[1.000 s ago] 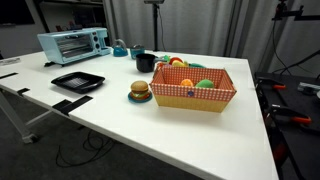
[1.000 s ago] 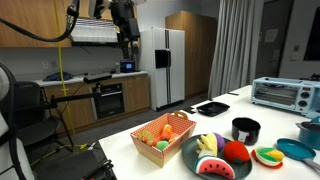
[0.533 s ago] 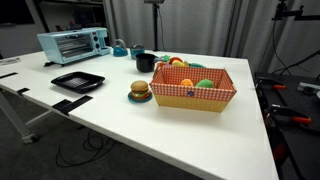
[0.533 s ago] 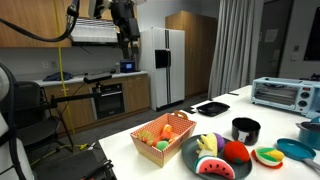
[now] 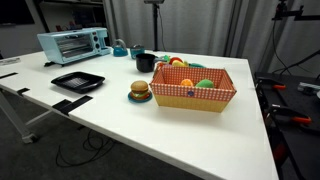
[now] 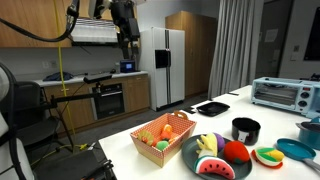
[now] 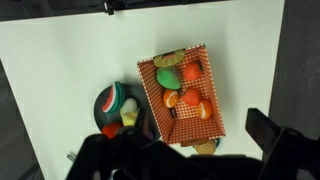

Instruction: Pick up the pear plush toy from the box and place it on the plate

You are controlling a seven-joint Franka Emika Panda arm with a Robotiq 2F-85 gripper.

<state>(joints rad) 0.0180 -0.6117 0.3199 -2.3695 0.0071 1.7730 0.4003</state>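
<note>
Lots of bare white table [image 5: 110,130] on the near side of the box [image 5: 193,88] in an exterior view; the far side is more crowded. One short end of the box sits nearer a table edge, w/ dark gear beyond it. Plate [image 6: 190,158] lies just beside the box's long side, can't tell if touching. It's loaded w/ plush food, but much of the rim shows. Toy burger [image 5: 140,91] is just beside the box's other short end, black cup [image 5: 146,62] behind it. Black tray [image 5: 78,81] and toaster oven [image 5: 75,42] are well apart, toward the table's far end. Pear plush toy [image 7: 167,75], greenish, lies in the box at the end away from the burger, packed among orange pieces. Arm [image 6: 122,15] is high above the table, wrist pointing down, gripper [image 6: 127,48] well clear of everything. Wrist view looks straight down on box + plate. Fingers [image 7: 268,130] are blurred but look spread apart.
</note>
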